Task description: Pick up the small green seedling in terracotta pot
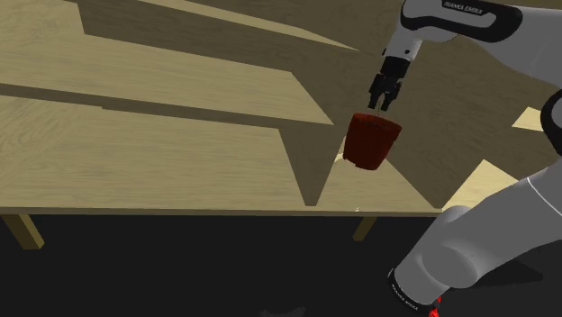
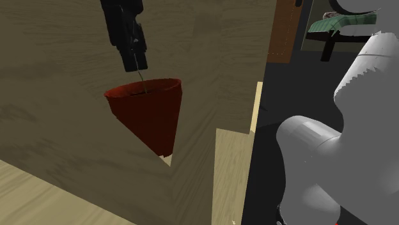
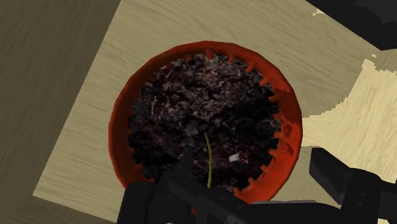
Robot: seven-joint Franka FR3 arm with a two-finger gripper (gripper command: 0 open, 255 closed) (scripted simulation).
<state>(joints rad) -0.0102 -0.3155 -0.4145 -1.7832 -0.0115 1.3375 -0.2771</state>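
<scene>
Because the red-brown pot (image 1: 370, 142) sits tilted beneath the gripper (image 1: 384, 108), in line with the gripper's own lean, and its base still rests on the tabletop (image 1: 135, 153), judge the lift as not yet begun. Neither the shoulder view nor the second exterior view shows a plain gap under the base, so confirm clearance before you count the task complete.

Jaws: open around the thin green seedling (image 3: 208, 159), as far as the views show. Its stem rises from the dark soil (image 3: 191, 102) straight into the jaws. Nothing of the jaws touches the pot rim, and the pot stands on the surface, not yet held.

Left to do: close the jaws on the seedling, raise the pot well clear of the tabletop and hold it steady.

Readable writing: white lettering on the upper arm link (image 1: 464, 11) reads FRANKA EMIKA. A dark ring (image 1: 407, 293) near the arm's lower joint carries small white lettering that you cannot read. The pot carries no label on the sides shown.
</scene>
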